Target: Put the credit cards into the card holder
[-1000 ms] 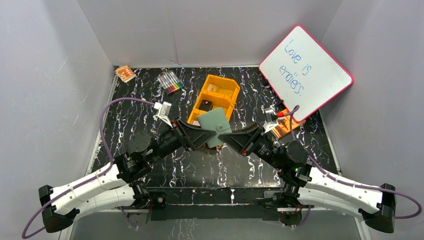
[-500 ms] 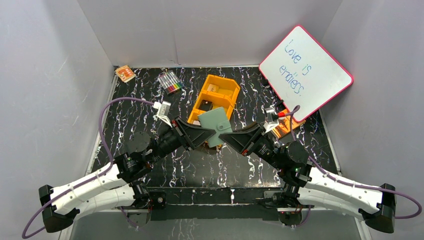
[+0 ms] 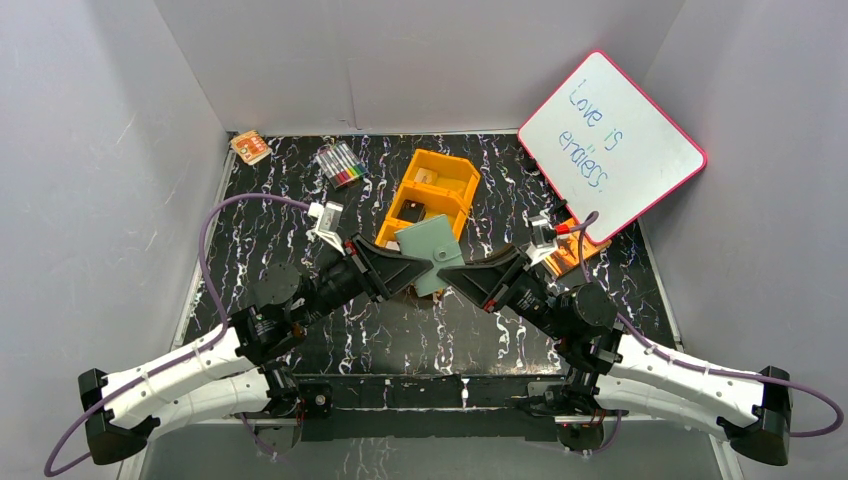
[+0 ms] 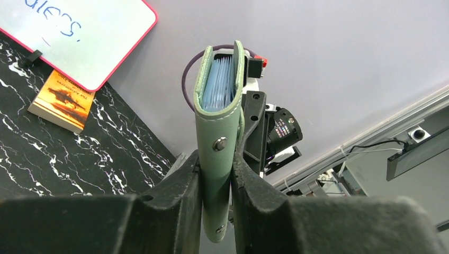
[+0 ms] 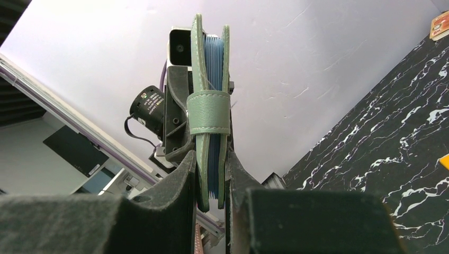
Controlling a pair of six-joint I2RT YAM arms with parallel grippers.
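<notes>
The card holder, a sage-green wallet, hangs folded above the table's middle, in front of the orange tray. My left gripper is shut on its spine end; in the left wrist view both fingers press the card holder below its snap, the left gripper around it. My right gripper is shut on the opposite, open end. There the card holder shows its strap and pale blue inner pockets between the fingers of the right gripper. The credit cards are hidden.
An orange three-compartment tray stands behind the holder. A pink-framed whiteboard leans at the back right over an orange book. A pack of markers and a small orange box lie at the back left.
My left gripper's jaws have narrowed onto the card holder. The arms and the holder have stayed where they were.
</notes>
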